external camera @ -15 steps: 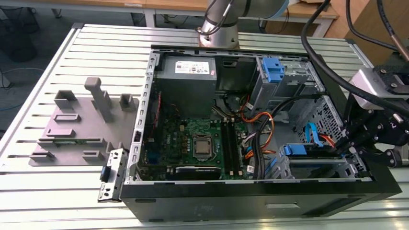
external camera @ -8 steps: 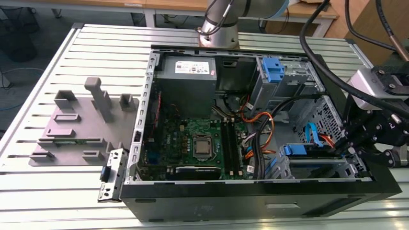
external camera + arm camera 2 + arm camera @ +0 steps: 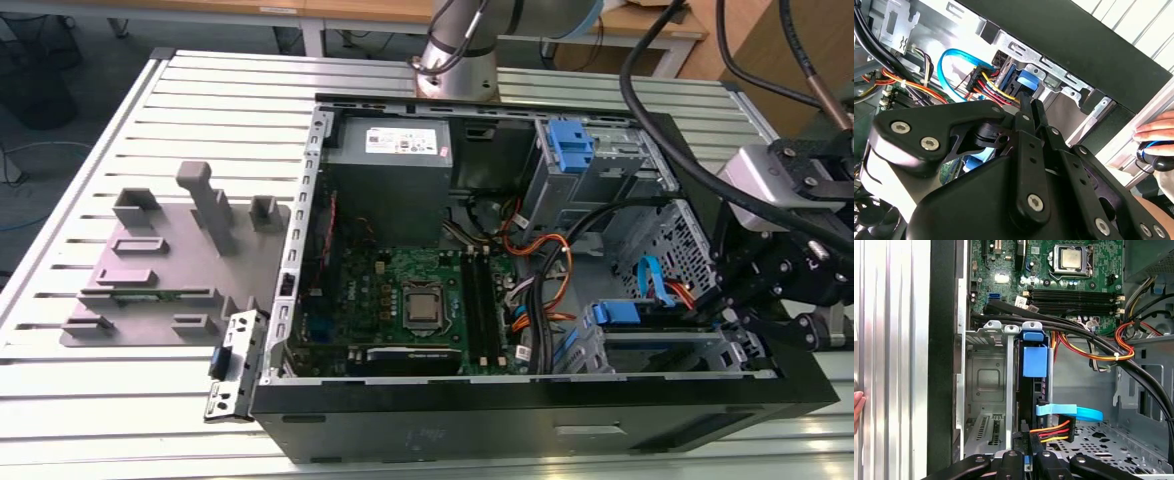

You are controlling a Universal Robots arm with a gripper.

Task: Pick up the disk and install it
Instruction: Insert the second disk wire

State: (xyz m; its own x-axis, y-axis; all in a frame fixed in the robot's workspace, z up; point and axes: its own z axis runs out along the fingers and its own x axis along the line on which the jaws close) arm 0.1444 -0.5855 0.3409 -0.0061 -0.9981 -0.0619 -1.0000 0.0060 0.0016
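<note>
Disk (image 3: 1034,390) seated edge-on in drive cage (image 3: 985,385) at computer case (image 3: 534,440) near-right corner, gripper (image 3: 1029,460) pinched narrow on its rear edge beside power cable (image 3: 1054,431); likely snagging wires or jamming if pushed askew.

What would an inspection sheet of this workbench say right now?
Surface: ribbed metal table carrying an open computer case.
Job's things: disk stands on edge in the case's metal bay, with a blue tab on top.
Clutter: grey holder tray and a loose bracket on the exterior view's left.
Grippers: pincer sits just over the disk's bay.
Cables: coloured wires and a blue cable reach the disk.
Surroundings: a hand rests at the table edge.
</note>
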